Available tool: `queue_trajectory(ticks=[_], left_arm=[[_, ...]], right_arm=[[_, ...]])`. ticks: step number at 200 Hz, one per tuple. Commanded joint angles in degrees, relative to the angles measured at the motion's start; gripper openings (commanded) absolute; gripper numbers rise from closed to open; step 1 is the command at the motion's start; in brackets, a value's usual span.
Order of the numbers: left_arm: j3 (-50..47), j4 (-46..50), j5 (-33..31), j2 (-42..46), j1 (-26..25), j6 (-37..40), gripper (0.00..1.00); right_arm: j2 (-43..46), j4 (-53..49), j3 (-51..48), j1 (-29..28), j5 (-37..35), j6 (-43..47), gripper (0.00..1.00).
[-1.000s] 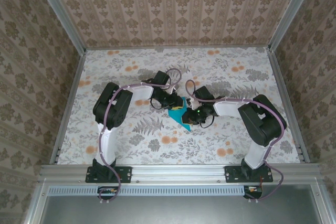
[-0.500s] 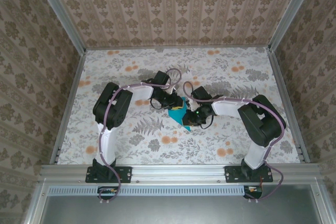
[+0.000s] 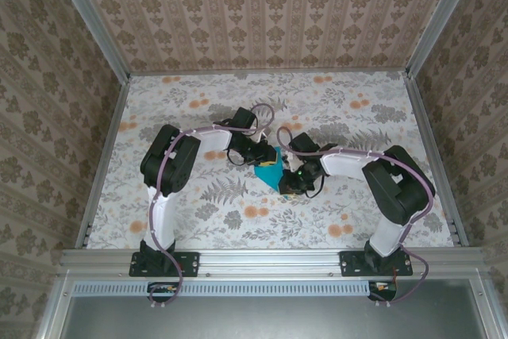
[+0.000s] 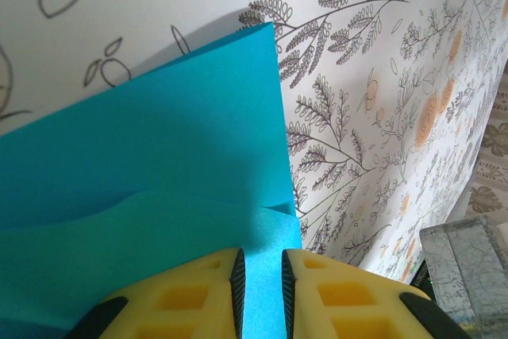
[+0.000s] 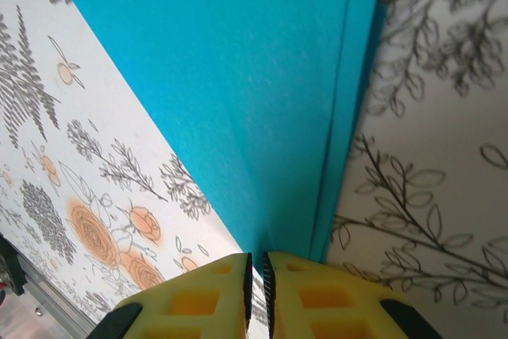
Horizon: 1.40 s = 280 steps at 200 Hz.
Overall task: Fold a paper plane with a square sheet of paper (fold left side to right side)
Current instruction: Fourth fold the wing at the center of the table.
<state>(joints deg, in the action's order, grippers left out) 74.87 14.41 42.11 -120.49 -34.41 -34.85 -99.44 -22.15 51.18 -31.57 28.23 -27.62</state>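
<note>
Sheet of paper [image 3: 268,171]: turquoise, creased into a smaller angular shape. It lies mid-worktop [image 3: 198,109], between the two wrists. The left wrist view shows at least two layers. An upper flap with a wavy free edge sits over a flatter layer whose corner points away across the floral cover.

Left pincer [image 4: 260,275]: jaws nearly together, with a thin strip of blue in the slit between the yellow pads [image 4: 198,295]. Reads as a press on top of the sheet.

Right pincer [image 5: 255,269]: jaws almost touching. The long folded edge ends to the right of the slit, behind the right finger, with stacked layers showing as a narrow step beside it. Reads as a sliding press near the sheet's corner.

Risks, as judged:
- Both pincers press on one thin sheet. Pulling apart could tear it or drag a layer out of register.
- Neither pincer has a grip on the sheet. A small twist could let the paper slip out, and the flap would spring open.
- The upper flap's edge is wavy. Pressing down now could set a stray crease off the intended line.
- Carrying left over to right with the edges misaligned would give a skewed fold, which the later plane folds inherit.
- Nothing pins the free part to the worktop, so it could slide rather than bend.
</note>
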Motion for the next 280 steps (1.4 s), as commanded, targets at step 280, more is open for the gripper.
queue_trajectory(ticks=[280], left_arm=[[-2.0, 5.4, -4.8, -1.3, 0.4, 1.2, 0.24]], right_arm=[[-2.1, 8.3, -1.6, 1.8, -4.9, -12.3, 0.06]])
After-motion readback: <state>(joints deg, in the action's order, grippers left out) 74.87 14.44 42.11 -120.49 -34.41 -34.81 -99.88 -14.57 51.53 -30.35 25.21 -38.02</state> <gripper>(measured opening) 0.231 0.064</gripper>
